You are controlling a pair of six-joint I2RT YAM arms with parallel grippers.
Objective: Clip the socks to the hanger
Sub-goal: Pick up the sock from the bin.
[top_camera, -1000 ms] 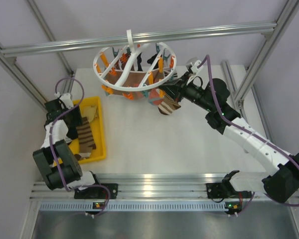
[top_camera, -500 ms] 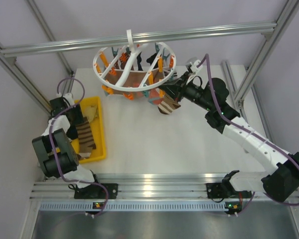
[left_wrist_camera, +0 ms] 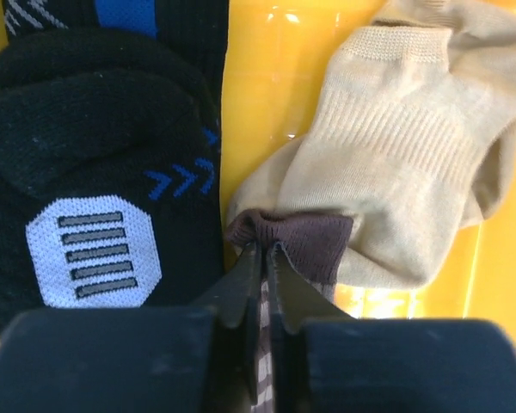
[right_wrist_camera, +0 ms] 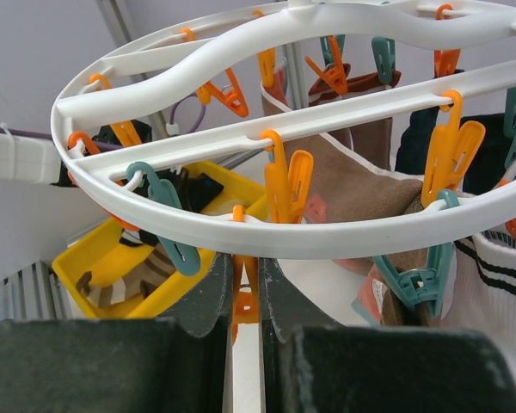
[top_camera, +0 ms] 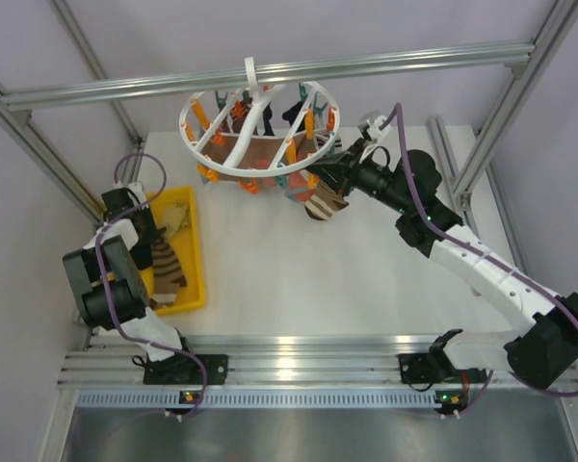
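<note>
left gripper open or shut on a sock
Shut: the left gripper pinches a striped sock by its cuff, in the yellow tray.

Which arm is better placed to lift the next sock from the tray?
Left: the left hand pinches the brown-cuffed sock in the yellow tray. The right hand, at the hanger, grips an orange clip.

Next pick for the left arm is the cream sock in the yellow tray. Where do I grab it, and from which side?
Probably best: take the cream sock by the knit band at the end away from the left gripper, coming straight down. That end lies flat near bare yellow tray, apart from the black sock. The near end touches the striped sock's brown cuff, now pinched.
</note>
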